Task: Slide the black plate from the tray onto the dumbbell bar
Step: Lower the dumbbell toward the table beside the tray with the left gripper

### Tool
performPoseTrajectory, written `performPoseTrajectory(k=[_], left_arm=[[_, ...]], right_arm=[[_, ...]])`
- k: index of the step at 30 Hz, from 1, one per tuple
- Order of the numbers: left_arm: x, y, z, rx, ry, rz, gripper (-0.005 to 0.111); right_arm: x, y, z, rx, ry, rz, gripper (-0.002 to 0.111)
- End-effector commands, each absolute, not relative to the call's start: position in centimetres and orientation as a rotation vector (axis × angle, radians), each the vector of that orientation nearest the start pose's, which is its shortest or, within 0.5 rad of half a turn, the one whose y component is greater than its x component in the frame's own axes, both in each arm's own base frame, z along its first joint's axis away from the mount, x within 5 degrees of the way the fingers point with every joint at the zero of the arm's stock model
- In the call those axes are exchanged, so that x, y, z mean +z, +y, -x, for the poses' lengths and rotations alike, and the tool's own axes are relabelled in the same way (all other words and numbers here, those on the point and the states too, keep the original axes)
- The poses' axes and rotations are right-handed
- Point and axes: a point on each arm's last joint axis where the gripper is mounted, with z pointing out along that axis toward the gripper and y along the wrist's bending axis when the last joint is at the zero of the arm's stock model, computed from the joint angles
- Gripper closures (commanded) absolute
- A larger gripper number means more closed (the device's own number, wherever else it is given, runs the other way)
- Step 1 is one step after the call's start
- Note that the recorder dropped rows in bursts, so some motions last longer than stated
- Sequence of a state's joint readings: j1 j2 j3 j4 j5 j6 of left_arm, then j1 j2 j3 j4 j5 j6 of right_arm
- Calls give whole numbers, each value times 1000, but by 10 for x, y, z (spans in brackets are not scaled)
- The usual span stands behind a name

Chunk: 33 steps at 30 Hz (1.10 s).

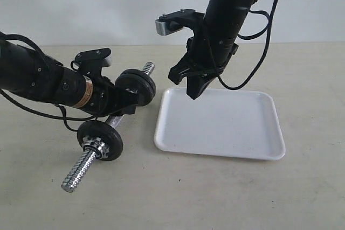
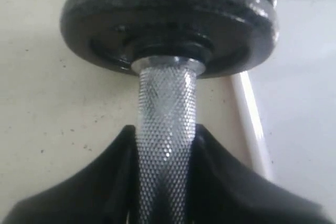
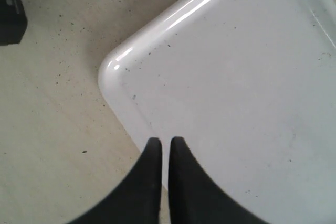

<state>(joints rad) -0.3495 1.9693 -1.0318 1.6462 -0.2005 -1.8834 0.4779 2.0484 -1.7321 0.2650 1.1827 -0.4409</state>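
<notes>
Near the left edge of the tabletop [image 1: 188,197], the left hand [image 2: 165,129] grips the dumbbell bar [image 2: 167,98] at its knurled middle; the right hand [image 3: 165,142], nearly closed and empty, hovers over the tray [image 1: 226,127].

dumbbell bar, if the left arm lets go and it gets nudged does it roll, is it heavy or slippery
Probably heavy for its size: the dumbbell bar looks like solid chrome steel carrying black discs. Likely to roll on those round discs once released. Slipping seems unlikely, since the left fingers clamp its knurled middle.
</notes>
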Motion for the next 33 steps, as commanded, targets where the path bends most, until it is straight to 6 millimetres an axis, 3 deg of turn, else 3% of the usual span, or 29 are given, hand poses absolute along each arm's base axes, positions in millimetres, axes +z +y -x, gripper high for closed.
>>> performPoseTrajectory(k=[1, 16, 33], left_arm=[[162, -151, -366, -539, 2364, -135, 102], [164, -153, -366, -665, 2382, 117, 102], [164, -157, -364, -721, 2388, 86, 102]], right_arm=[[241, 215, -369, 373, 2688, 1210, 109], [241, 215, -368, 375, 2700, 1218, 109], [240, 214, -367, 377, 2710, 1225, 109]])
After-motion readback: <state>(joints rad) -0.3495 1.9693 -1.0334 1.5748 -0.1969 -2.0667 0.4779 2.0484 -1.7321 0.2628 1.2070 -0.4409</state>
